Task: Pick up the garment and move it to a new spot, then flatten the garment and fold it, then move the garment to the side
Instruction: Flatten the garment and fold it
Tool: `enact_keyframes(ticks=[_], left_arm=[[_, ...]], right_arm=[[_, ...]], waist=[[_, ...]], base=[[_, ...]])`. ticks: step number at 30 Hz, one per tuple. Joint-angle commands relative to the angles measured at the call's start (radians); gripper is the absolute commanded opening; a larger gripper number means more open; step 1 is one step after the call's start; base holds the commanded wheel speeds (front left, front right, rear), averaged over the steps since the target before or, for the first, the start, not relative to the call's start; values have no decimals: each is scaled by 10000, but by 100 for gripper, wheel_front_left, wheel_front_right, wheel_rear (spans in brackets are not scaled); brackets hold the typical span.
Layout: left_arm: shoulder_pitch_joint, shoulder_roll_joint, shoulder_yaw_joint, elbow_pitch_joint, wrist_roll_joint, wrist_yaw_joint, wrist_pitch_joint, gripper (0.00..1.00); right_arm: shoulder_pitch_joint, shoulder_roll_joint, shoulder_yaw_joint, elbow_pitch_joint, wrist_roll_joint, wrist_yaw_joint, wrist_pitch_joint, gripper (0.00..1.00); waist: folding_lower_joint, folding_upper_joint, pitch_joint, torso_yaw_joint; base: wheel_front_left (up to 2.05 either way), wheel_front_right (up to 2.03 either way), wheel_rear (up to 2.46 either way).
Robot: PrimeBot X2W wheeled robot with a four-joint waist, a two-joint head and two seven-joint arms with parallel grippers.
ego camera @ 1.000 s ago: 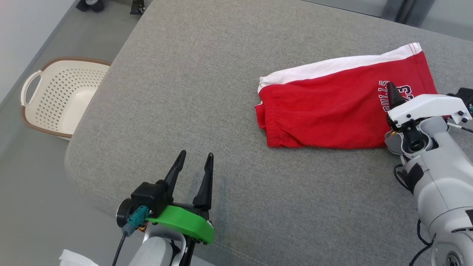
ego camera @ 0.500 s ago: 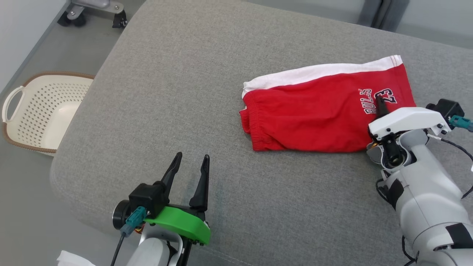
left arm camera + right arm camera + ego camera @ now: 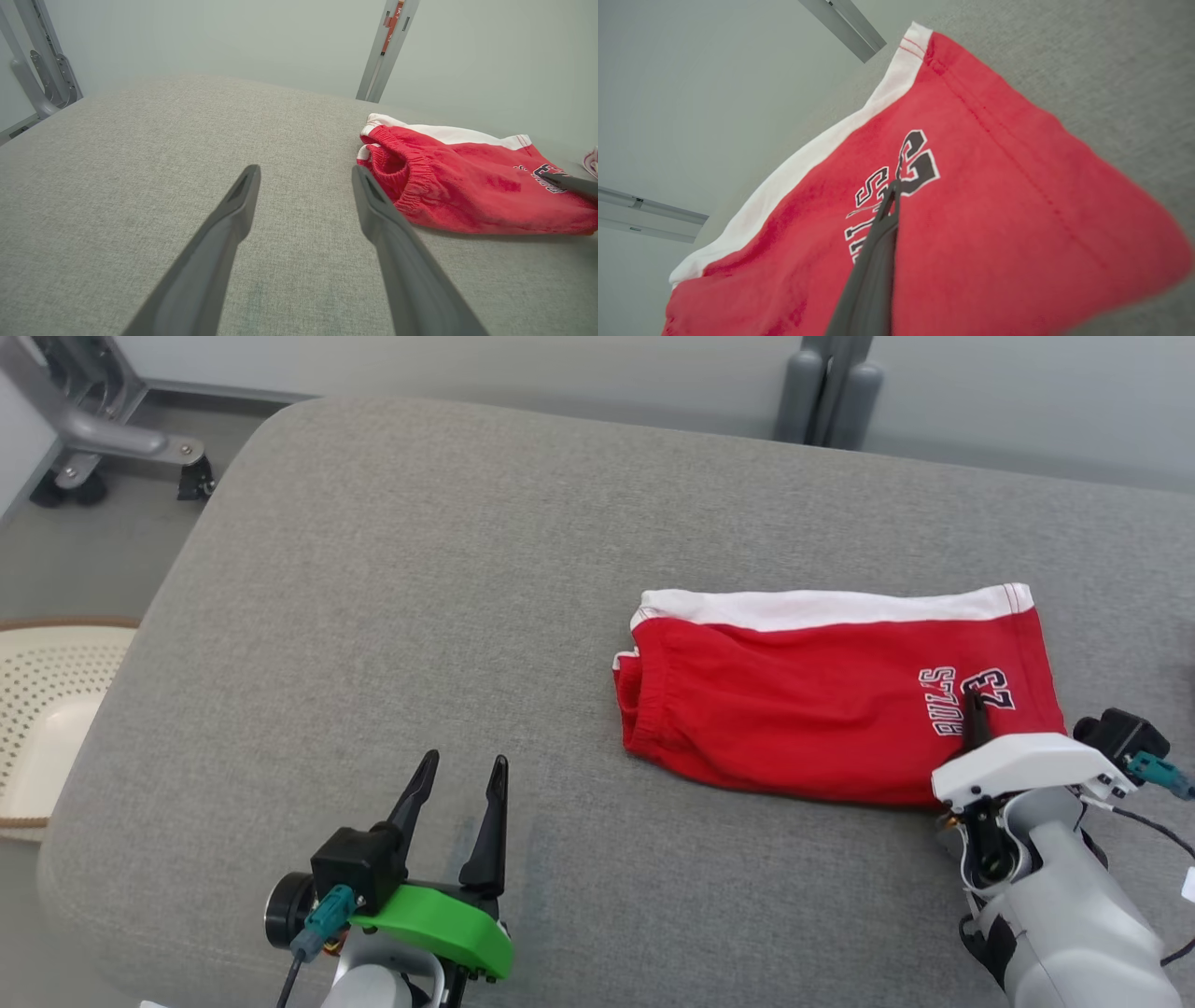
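The garment (image 3: 794,709) is a pair of red shorts with a white side stripe and a dark print, folded and lying flat on the grey cushion (image 3: 373,569). My right gripper (image 3: 971,705) reaches over its near right end from the lower edge. The fingers are pressed together with their tip on the print (image 3: 894,186), and red cloth (image 3: 994,210) shows on both sides of them. Well left of the shorts' waistband (image 3: 406,177), my left gripper (image 3: 465,761) hovers open over bare cushion, holding nothing (image 3: 306,170).
A cream perforated basket (image 3: 37,709) sits on the floor off the cushion's left edge. A grey metal frame on casters (image 3: 93,429) stands at the far left, and a grey post (image 3: 826,383) behind the cushion. Bare cushion stretches left of the shorts.
The head camera has swung, shifting the whole picture. The shorts, with my right gripper still on the print, now lie farther from the cushion's far edge and squarer to me. The left gripper stays open.
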Motion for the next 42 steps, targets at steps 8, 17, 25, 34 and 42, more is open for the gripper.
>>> enact_keyframes(ticks=[8,17,25,34,42], left_arm=[[263,25,35,-6,194,-72,0,100],[307,24,61,51,221,-121,0,100],[296,24,104,158,264,-118,0,100],[443,24,105,322,217,-108,0,100],[569,23,235,363,299,-113,0,100]], right_arm=[[1144,-250,-729,-460,-1153,-15,-157,0],[1194,142,-1794,-828,-2208,-13,-161,0],[832,389,-1539,-1431,-2944,-9,-162,0],[1391,448,704,-2653,-2447,-9,-101,0],[2041,438,2324,-3444,-2121,-9,-122,0]], waist=[[0,0,-596,-1092],[0,0,-660,-1103],[0,0,-806,-725],[0,0,-1032,-196],[0,0,-1130,88]], base=[[0,0,0],[0,0,0],[0,0,0],[0,0,0],[0,0,0]])
